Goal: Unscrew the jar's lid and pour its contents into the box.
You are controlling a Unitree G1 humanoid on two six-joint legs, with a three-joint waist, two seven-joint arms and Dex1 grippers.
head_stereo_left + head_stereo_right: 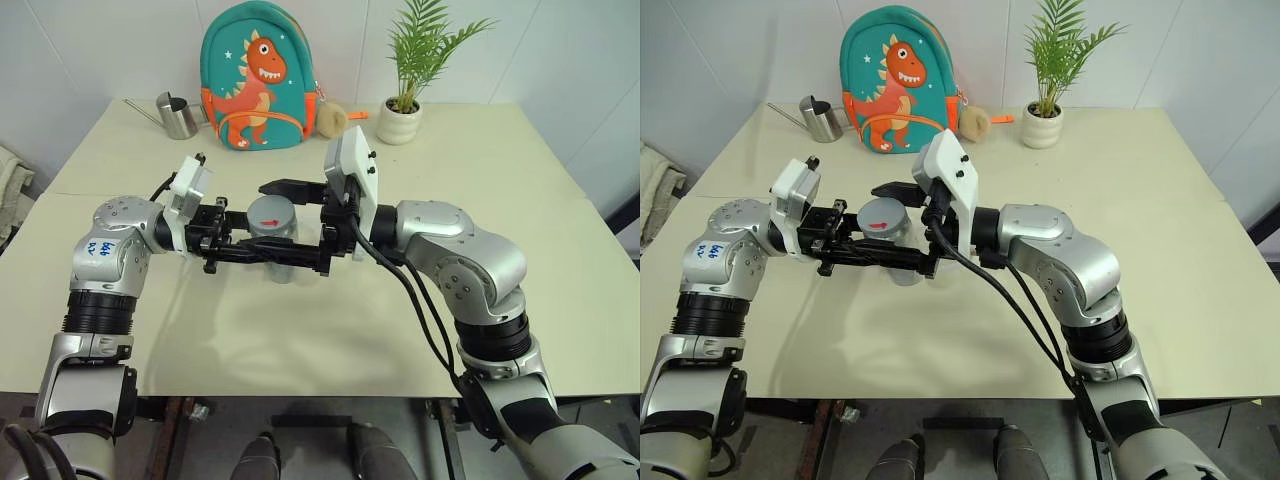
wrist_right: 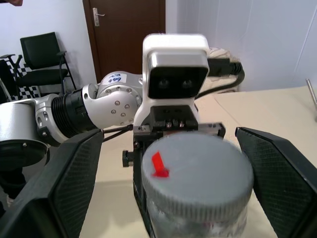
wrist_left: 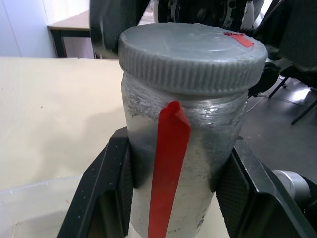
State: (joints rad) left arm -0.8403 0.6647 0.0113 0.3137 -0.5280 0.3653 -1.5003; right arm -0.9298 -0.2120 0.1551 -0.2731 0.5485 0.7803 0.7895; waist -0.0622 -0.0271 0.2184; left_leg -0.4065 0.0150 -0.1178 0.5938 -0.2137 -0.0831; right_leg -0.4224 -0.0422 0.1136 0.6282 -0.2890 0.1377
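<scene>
My left gripper (image 3: 179, 141) is shut on the jar (image 3: 198, 124), a silver-grey cylinder with a red strip down its side, held upright above the table. The grey ribbed lid (image 3: 190, 54) sits on top of the jar and carries a small red mark. My right gripper (image 2: 173, 163) reaches in from the opposite side and is open. Its two fingers (image 2: 74, 183) stand on either side of the lid (image 2: 195, 173), apart from it. A corner of the clear plastic box (image 3: 39, 203) lies on the table below the jar. The contents are hidden inside the jar.
At the back of the cream table (image 1: 300, 330) stand a steel watering can (image 1: 178, 115), a teal dinosaur backpack (image 1: 258, 75), a small tan object (image 1: 332, 118) and a potted plant (image 1: 402, 110).
</scene>
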